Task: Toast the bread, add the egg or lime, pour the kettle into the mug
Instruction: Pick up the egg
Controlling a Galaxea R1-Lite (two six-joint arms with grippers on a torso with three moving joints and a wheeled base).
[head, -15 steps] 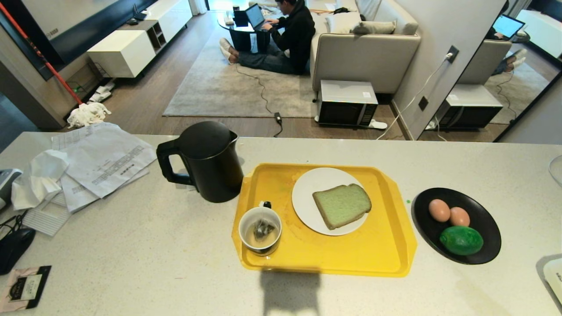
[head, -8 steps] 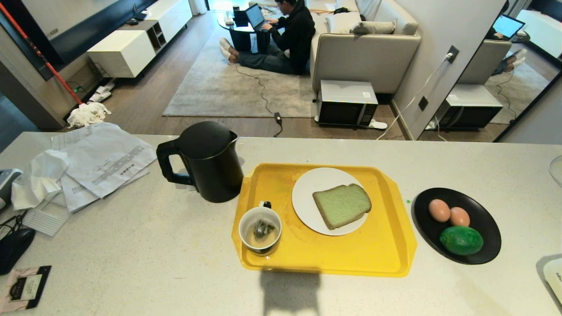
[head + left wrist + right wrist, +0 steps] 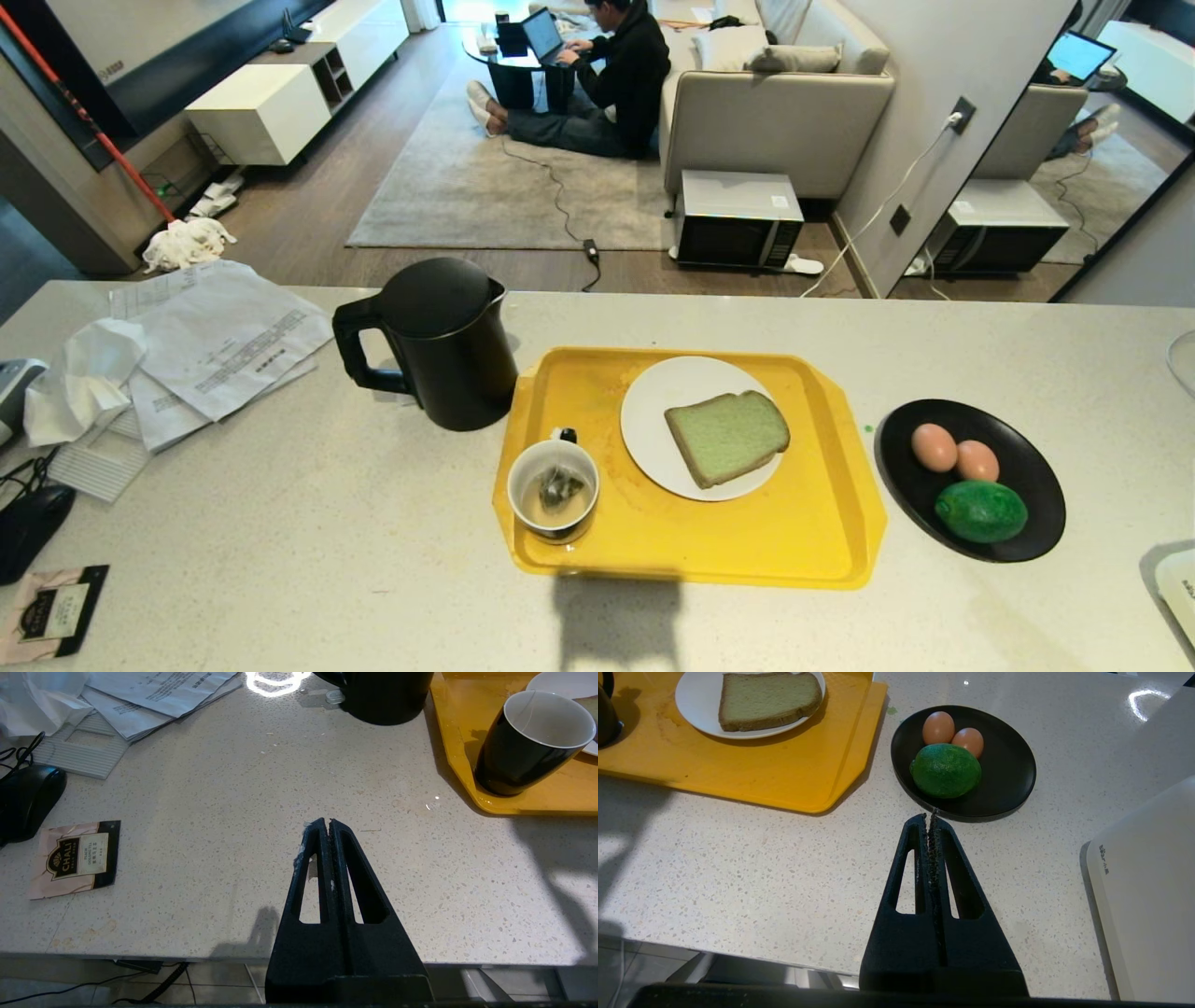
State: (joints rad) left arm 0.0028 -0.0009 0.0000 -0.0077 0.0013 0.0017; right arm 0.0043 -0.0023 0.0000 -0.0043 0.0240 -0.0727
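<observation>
Left gripper (image 3: 330, 823) fingers pressed together, empty, over bare counter; mug (image 3: 530, 742) ahead on the yellow tray (image 3: 455, 742), kettle (image 3: 380, 695) beyond. Right gripper (image 3: 930, 817) likewise closed, empty; lime (image 3: 945, 770) just ahead on the black plate (image 3: 1013, 770), two eggs (image 3: 939, 727) touching behind it. Bread (image 3: 768, 699) farther off, flat on a white plate (image 3: 693, 700).

Judgement: bread soft, light, compressible; take it by the crust edge. Eggs fragile, smooth. Kettle heavy; take by its handle.

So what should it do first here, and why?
Probably open the right claw and reach for the bread. Both claws are shut and empty near the counter's front edge, the left claw too, and the slice lies untoasted on its white plate.
</observation>
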